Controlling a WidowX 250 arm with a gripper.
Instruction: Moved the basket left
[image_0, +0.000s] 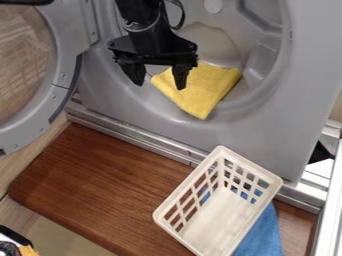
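"The cream plastic lattice basket (220, 215) sits toward the right of the brown wooden board (107, 185), partly over blue cloth (264, 237). Black gripper (159, 84)?"

"Open, empty. Best straddle the left rim (190, 183), pinch, ease left."

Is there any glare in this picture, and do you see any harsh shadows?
Camera view: bright shine on the metal rail at the right edge; a grid-like pattern in the door glass, possibly a reflection; the gripper so dark that its details merge; soft, fairly even light inside the basket, with no hard-edged shadow I can make out.
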